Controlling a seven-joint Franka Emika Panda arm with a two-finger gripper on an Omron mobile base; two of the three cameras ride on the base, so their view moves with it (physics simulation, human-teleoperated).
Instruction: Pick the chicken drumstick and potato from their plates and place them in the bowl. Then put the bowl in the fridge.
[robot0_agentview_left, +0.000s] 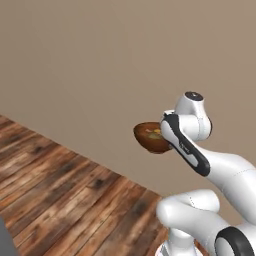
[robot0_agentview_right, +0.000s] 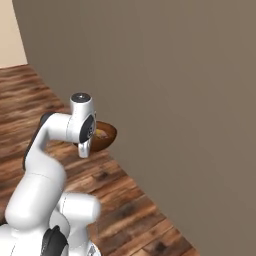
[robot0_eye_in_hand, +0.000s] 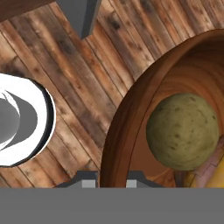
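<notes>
The dark-brown wooden bowl (robot0_agentview_left: 150, 136) hangs in the air in front of a plain wall, carried by my gripper (robot0_eye_in_hand: 111, 180), which is shut on the bowl's rim (robot0_eye_in_hand: 114, 144). Inside the bowl (robot0_eye_in_hand: 175, 109) lies the round, speckled potato (robot0_eye_in_hand: 182, 131), and a yellowish bit of the chicken drumstick (robot0_eye_in_hand: 210, 177) shows beside it at the bottom right. From the right base view the bowl (robot0_agentview_right: 104, 136) sits just past the hand, level and high above the floor. The plates and the fridge are out of view.
A brown-grey wall (robot0_agentview_left: 100, 60) stands close ahead of the bowl. Wooden plank floor (robot0_agentview_left: 60, 195) spreads below. A grey wedge-shaped object (robot0_eye_in_hand: 78, 15) shows at the top of the hand view.
</notes>
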